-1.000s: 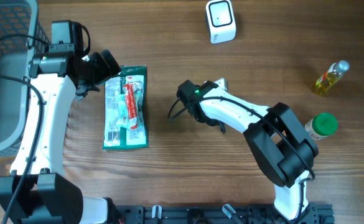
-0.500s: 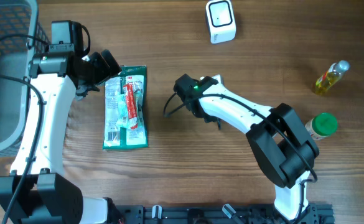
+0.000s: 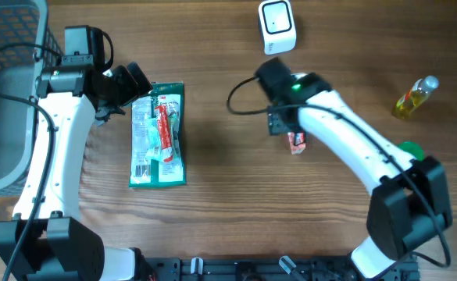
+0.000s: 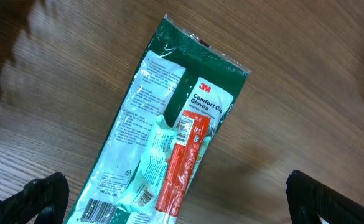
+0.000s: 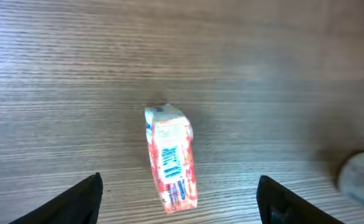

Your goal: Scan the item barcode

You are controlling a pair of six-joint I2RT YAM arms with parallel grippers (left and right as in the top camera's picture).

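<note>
A small red-and-white packet point(image 5: 171, 163) lies flat on the wooden table with its blue barcode face up. My right gripper point(image 5: 178, 200) hangs open above it, one finger on each side, touching nothing. From overhead the packet point(image 3: 296, 142) sits just below the right gripper point(image 3: 283, 123), a short way in front of the white scanner point(image 3: 276, 26). My left gripper point(image 4: 175, 200) stands wide open over a green 3M glove pack point(image 4: 169, 93) with a red stick packet point(image 4: 182, 158) lying on it. In the overhead view the left gripper point(image 3: 128, 87) is at the pack's point(image 3: 158, 134) top left corner.
A grey wire basket point(image 3: 1, 94) fills the far left. An oil bottle point(image 3: 414, 97) and a green-lidded jar point(image 3: 408, 148) stand at the right, the jar partly behind my right arm.
My right arm has risen over the table's middle, and its jaws have opened. The red-and-white packet now lies on the table under it. The left arm is still.
</note>
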